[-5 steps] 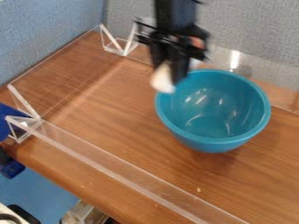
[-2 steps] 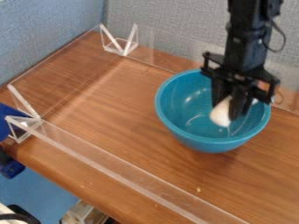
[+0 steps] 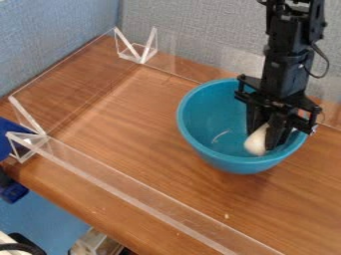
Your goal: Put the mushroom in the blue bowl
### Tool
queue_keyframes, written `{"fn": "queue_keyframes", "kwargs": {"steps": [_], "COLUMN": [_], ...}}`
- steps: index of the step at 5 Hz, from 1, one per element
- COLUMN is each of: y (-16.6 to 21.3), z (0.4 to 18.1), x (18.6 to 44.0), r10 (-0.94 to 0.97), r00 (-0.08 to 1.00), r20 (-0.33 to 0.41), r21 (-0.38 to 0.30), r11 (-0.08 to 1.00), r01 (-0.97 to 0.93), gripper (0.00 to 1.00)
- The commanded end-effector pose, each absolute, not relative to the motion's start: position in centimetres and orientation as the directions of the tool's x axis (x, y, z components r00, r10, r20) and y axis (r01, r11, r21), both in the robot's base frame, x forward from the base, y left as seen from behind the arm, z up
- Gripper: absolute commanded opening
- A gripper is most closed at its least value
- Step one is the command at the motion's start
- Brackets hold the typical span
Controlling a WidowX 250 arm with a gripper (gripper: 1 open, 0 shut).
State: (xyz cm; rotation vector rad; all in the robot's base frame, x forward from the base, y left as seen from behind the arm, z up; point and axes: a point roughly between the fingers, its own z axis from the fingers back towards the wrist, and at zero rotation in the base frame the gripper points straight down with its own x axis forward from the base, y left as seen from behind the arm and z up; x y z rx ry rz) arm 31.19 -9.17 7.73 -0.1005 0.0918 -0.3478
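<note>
Teal-blue, glossy plastic fills the right half of the view: the blue bowl (image 3: 242, 127) sits on the wooden surface (image 3: 120, 120), and the black gripper (image 3: 270, 135) reaches straight down into it from above. Its fingers are clamped together on the mushroom (image 3: 256, 142), of which only a pale, cream-white lump shows at the lower tip, low inside the bowl and toward its right-hand wall. The cap cannot be made out; it is either hidden by the fingers or too small to tell.

The relation that matters now is vertical. The mushroom hangs directly beneath the gripper, inside the rim, with the bowl's floor just below it; whether it already touches the floor cannot be told. Its long axis seems to run roughly along the fingers, near upright. By my judgement the carry is nearly finished, and what the next move calls for is simply parting the fingers so the toy drops or settles in the bowl, then lifting clear without catching the rim.

A clear acrylic fence (image 3: 94, 171) borders the surface. No brand, label or legible writing appears anywhere.
</note>
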Motion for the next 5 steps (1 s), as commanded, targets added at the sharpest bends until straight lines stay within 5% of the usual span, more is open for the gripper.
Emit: {"fn": "queue_keyframes", "kwargs": {"steps": [1, 2, 3, 4, 5], "y": [-9.2, -9.0, -8.8, -8.7, -8.2], "z": [9.8, 10.0, 10.7, 11.6, 14.5], "x": [31.9, 31.8, 31.7, 31.4, 31.0], "r10": [-0.342, -0.343, -0.332, -0.320, -0.299], "r00": [0.940, 0.939, 0.943, 0.946, 0.949], "r20": [0.004, 0.011, 0.024, 0.045, 0.101], "r21": [-0.104, -0.100, -0.095, -0.088, -0.069], "r11": [0.934, 0.934, 0.938, 0.942, 0.950], "r01": [0.341, 0.342, 0.333, 0.323, 0.306], "gripper": [1.00, 0.00, 1.00, 1.00, 1.00]}}
